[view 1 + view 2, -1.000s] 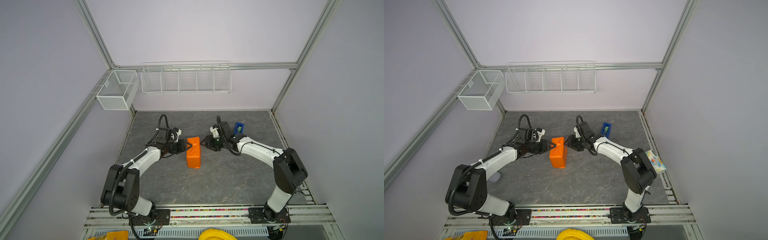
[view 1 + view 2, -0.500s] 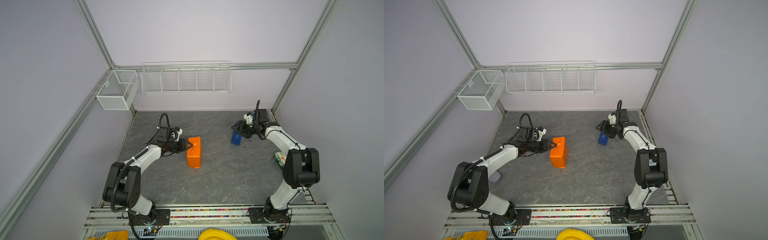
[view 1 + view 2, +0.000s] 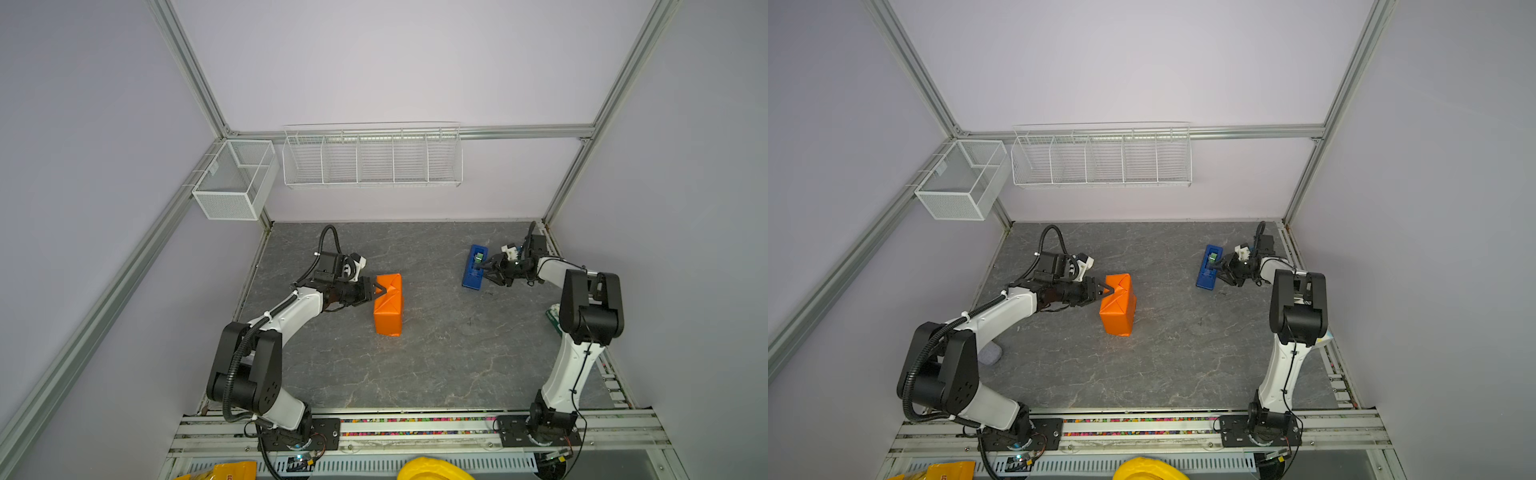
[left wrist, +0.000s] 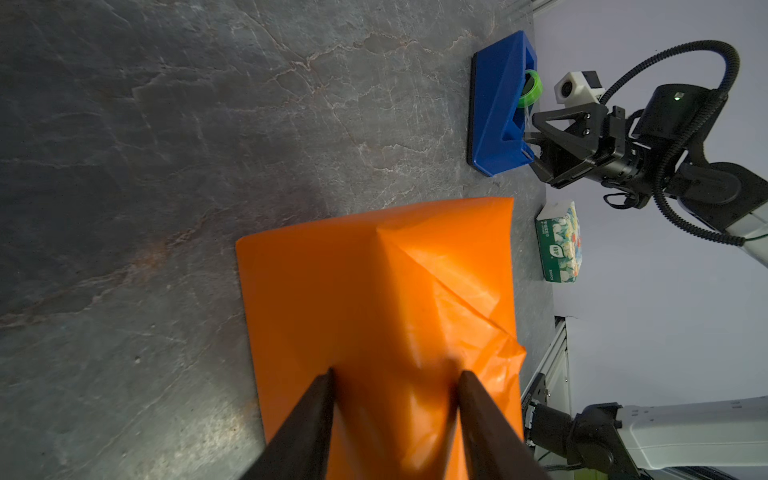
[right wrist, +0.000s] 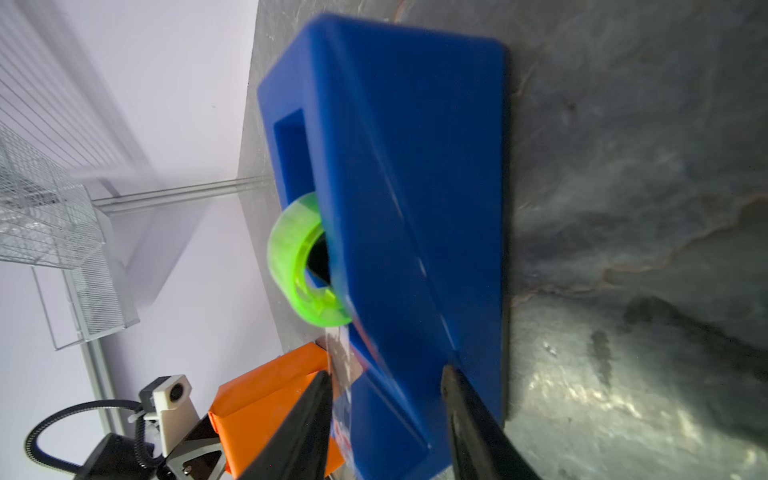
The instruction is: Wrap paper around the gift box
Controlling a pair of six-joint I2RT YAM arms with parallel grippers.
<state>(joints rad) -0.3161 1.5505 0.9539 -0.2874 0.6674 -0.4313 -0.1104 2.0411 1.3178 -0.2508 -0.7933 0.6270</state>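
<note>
Tape next: right pincer (image 3: 485,271), grip unclear, jumped to my two-o'clock blue plastic tape dispenser (image 3: 473,268); left pincer (image 3: 380,289) clamps thin orange paper (image 3: 388,316).

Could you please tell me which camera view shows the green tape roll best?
The right wrist view: the green tape roll looms large and close in the blue dispenser, though slightly blurred. The left wrist view shows it small and distant; in both top views it is only a green speck.
</note>
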